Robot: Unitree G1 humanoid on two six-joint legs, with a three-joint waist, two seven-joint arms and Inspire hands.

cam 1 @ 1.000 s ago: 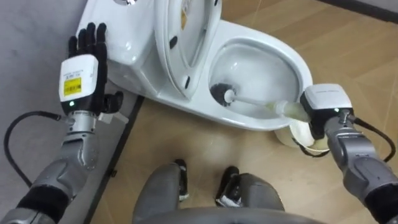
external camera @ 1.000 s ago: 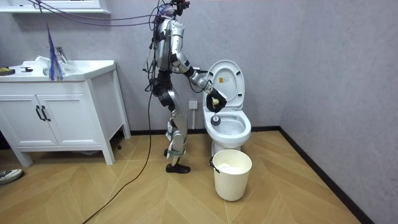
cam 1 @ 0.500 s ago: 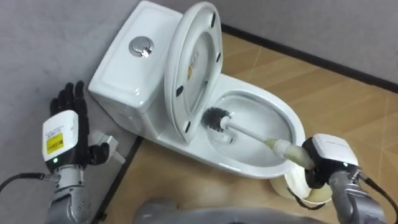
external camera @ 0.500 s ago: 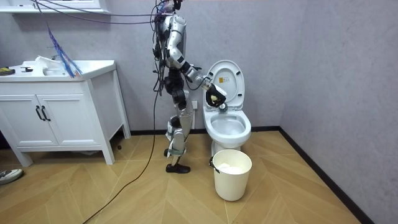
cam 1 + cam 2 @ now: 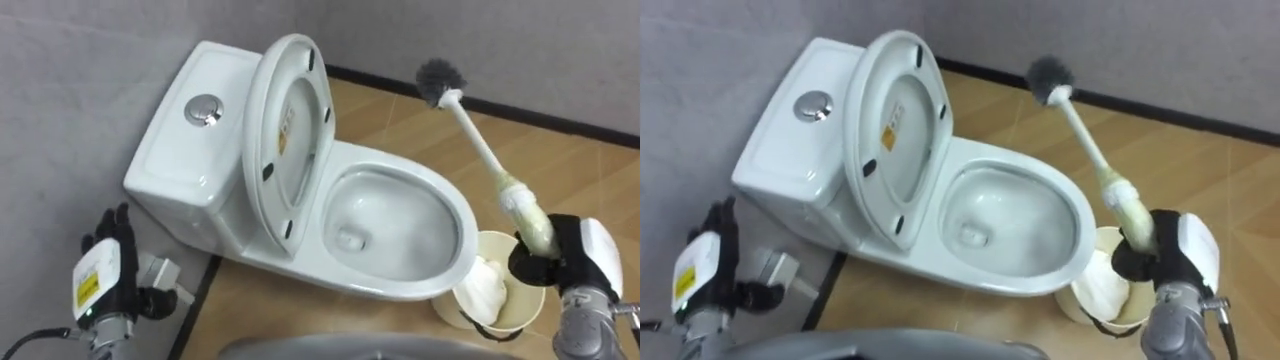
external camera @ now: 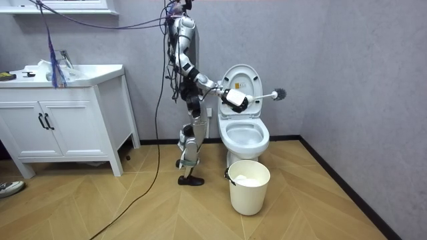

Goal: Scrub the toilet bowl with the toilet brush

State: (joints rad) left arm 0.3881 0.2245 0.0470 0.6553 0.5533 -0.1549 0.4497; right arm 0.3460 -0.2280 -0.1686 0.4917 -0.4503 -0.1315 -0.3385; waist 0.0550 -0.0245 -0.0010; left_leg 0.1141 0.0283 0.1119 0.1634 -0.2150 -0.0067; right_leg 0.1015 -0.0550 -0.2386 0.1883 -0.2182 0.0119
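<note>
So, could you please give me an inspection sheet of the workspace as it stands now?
Surface: wooden floor, with the toilet standing on it against the grey wall.
Job's things: toilet, lid raised, bowl uncovered; toilet brush held in the air, bristle head over the floor beyond the bowl.
Clutter: white bucket beside the bowl, something white inside.
Hands: right hand shut round the brush handle; left hand open, idle beside the cistern.
Cables: a black one across the floor, purple and black ones up at the robot.
Surroundings: white vanity cabinet at the room view's left; the robot stands beside the toilet.
</note>
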